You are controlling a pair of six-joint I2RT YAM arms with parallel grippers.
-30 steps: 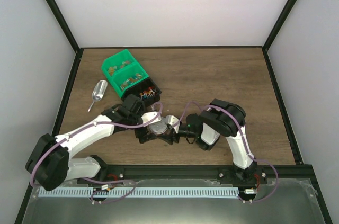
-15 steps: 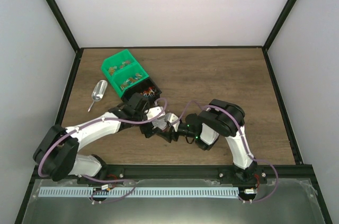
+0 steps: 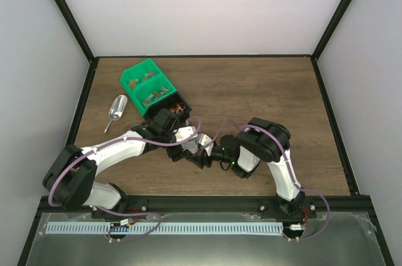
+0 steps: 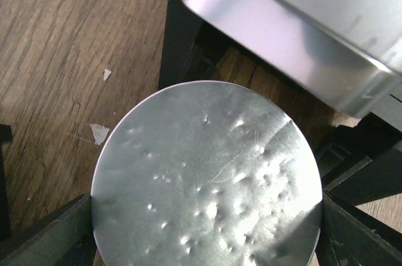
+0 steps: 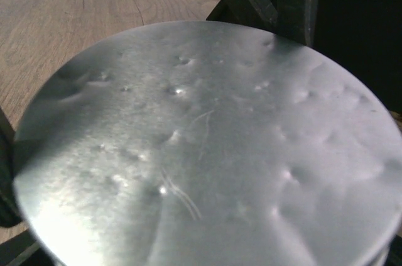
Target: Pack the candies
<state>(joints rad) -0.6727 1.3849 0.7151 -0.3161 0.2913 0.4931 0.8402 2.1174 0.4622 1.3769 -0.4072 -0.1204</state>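
Wooden tabletop (image 3: 264, 90), both arms folded inward, meeting near its middle.

Far-left: green bins (image 3: 146, 83) holding duller brown-orange bits. A black bin (image 3: 186, 105) butts against their near end, so the row runs diagonally, far-left to near-right. Metal scoop (image 3: 116, 110) lies alone to the left, well apart from both arms.

Round metal disc (image 4: 207, 171), dimpled face, sits where the arms meet. The left fingers (image 4: 56, 234) stand spread wide, one at each side of its rim. They look to be touching, but cannot tell if they are pressing. The right fingers (image 3: 202, 160) come in from the opposite side. Cannot tell whether they are spread or clamped, since the disc fills nearly all of the right wrist view.

The candies (image 3: 176, 111) are a mixed, bright heap in the black bin. Each is too small to show an axis.

Key relation: the candies lie just beyond the left wrist, toward the far-left. The left arm is nearer, with the right arm reaching across.

Only the top view shows bin and candies, and there the disc shows only in part, between the grippers. The wrist views give the disc's face. The left one also shows a bright curved metal wall (image 4: 289, 33) beyond it, which I cannot identify.
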